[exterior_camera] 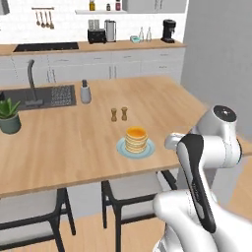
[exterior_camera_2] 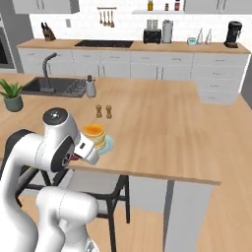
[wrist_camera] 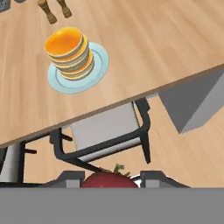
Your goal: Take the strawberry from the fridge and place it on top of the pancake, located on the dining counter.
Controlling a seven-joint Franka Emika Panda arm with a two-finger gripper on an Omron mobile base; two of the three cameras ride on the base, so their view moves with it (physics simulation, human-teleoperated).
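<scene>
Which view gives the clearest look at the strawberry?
The hand view: the strawberry sits between the jaws at the bottom edge, red with green leaves. In the right base view only a red sliver peeks out beneath the wrist.

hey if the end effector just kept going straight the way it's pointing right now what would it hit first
Judging by the hand view, probably the grey chair seat below the dining counter's edge. The end effector, shut on the strawberry, points there; the pancake lies higher in that view. Depth is unclear.
</scene>
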